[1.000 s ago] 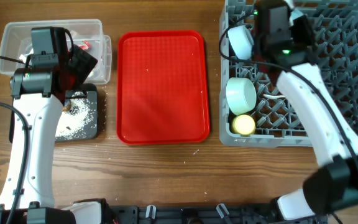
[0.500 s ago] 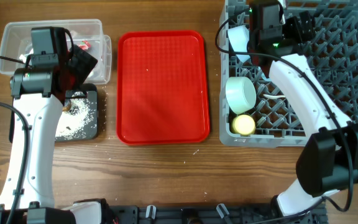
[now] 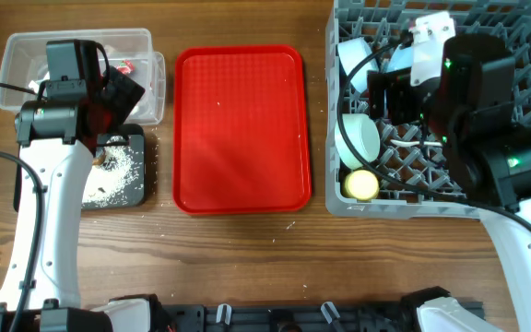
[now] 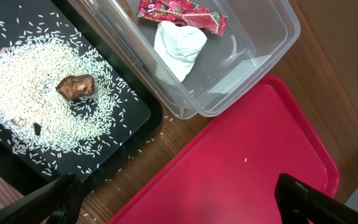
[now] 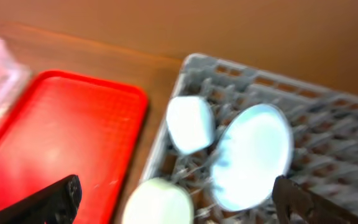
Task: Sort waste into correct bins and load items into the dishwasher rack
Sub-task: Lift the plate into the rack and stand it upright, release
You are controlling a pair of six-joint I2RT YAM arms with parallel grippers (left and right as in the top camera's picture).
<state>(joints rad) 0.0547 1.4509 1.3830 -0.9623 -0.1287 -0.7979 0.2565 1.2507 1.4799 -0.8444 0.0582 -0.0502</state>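
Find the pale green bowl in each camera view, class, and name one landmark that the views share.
Overhead: the green bowl lies on the left side of the rack, just above the yellow cup.
Left wrist: not in it.
Right wrist: blurred, at the bottom edge, left of the plate.
Shared landmark: the red tray, seen in all three views.

Overhead view looks straight down on the whole worktop: clear tub and black tray at left, red serving tray in the centre, rack at right. Left wrist view sits close above, angled down at the tub, black tray and a red tray corner. Right wrist view, blurred, looks slantwise from farther off at the rack and red tray.
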